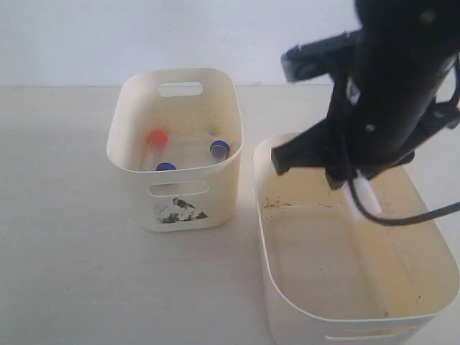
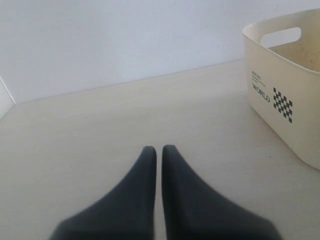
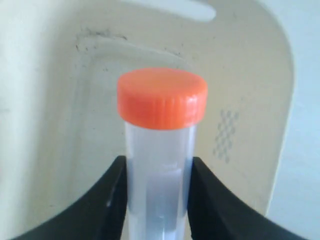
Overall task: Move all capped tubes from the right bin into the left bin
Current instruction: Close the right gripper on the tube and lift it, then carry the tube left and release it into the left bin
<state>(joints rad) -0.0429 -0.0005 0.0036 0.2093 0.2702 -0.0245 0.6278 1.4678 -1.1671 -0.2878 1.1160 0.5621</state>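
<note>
Clear plastic, likely light and slick: the orange-capped tube (image 3: 161, 140) hangs above the right bin (image 1: 261, 215), the right tool (image 3: 159, 172) pinching its stiff barrel under the cap; the left tool (image 2: 159, 152) is pressed together.

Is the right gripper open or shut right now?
Shut on the orange-capped tube: in the right wrist view, both fingers of the right gripper press against its clear body.
</note>
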